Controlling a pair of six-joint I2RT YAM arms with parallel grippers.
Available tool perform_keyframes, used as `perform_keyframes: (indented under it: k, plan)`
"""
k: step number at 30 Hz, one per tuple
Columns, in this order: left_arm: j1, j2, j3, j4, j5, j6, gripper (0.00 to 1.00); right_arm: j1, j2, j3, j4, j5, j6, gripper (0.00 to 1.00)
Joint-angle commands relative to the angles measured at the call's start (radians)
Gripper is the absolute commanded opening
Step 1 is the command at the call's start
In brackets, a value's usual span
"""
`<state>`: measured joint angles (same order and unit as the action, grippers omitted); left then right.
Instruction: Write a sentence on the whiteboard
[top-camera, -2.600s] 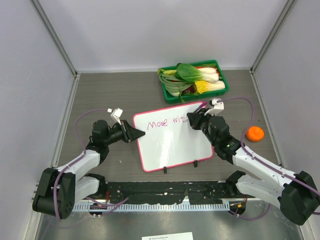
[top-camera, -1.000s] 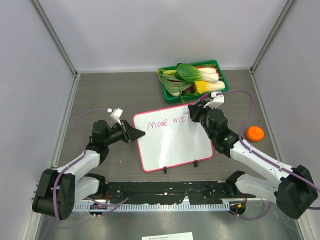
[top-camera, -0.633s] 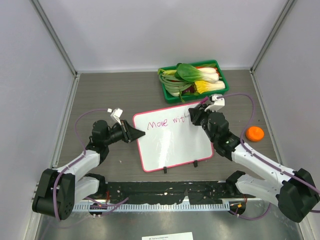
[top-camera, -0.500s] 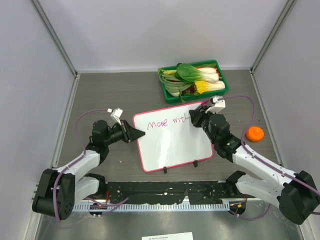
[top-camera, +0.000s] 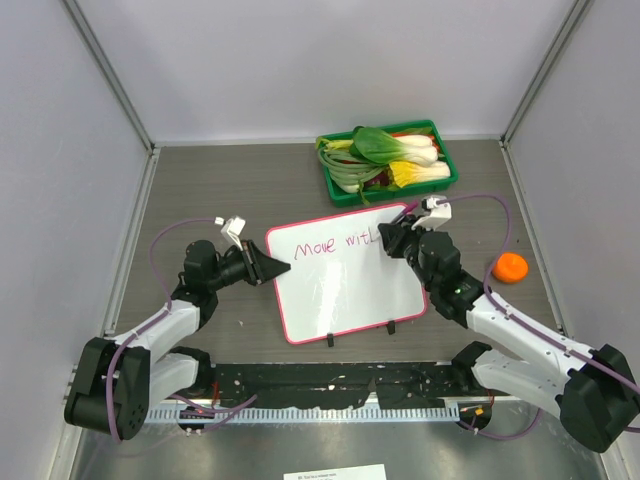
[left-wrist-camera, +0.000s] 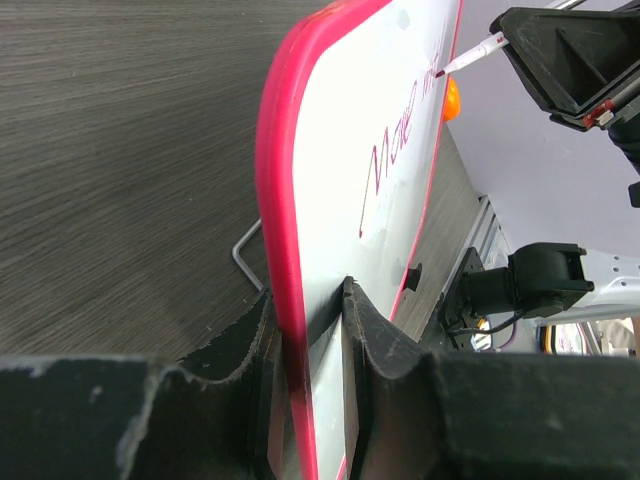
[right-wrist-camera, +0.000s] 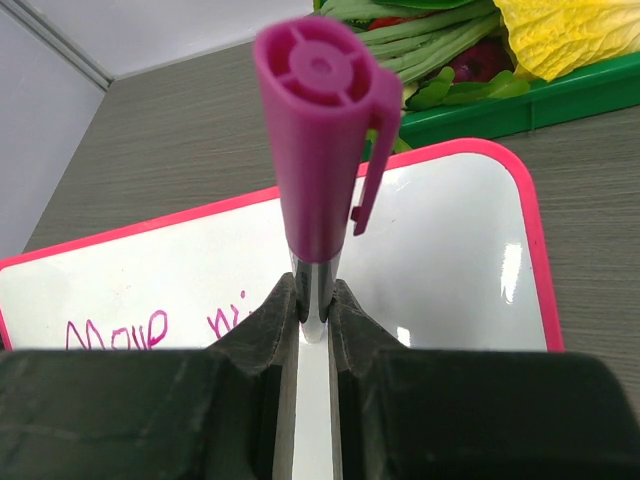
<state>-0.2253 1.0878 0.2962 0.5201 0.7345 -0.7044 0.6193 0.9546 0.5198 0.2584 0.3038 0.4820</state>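
Note:
The whiteboard (top-camera: 345, 290), white with a pink-red frame, lies mid-table with magenta writing (top-camera: 335, 243) that reads about "Move with" along its top. My left gripper (top-camera: 275, 268) is shut on the board's left edge; in the left wrist view its fingers (left-wrist-camera: 308, 300) pinch the pink frame (left-wrist-camera: 285, 180). My right gripper (top-camera: 388, 240) is shut on a magenta-capped marker (right-wrist-camera: 320, 150) over the board's upper right. The marker's tip (left-wrist-camera: 470, 57) sits at the end of the writing. In the right wrist view the jaws (right-wrist-camera: 314, 300) clamp the marker's barrel.
A green tray (top-camera: 442, 178) of bok choy and other vegetables stands behind the board, close to my right gripper. An orange round object (top-camera: 510, 267) lies to the right of my right arm. Enclosure walls bound the table on three sides.
My right gripper has drifted slightly right and down with the marker, and a new stroke has appeared after "wit". The left gripper and the board have not moved.

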Motion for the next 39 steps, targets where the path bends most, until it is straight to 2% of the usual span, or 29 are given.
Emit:
perform_keyframes:
  k: [1,18,39]
  plan:
    - [0.003,-0.003,-0.019,-0.045,-0.092,0.117,0.0,-0.004,0.022,0.046,0.007,0.035,-0.005,0.01]
    - [0.001,0.003,-0.019,-0.035,-0.089,0.112,0.0,-0.007,0.047,0.102,0.007,0.1,-0.039,0.01]
    - [0.001,0.0,-0.02,-0.038,-0.09,0.114,0.0,-0.009,-0.002,0.006,-0.048,0.064,-0.02,0.0]
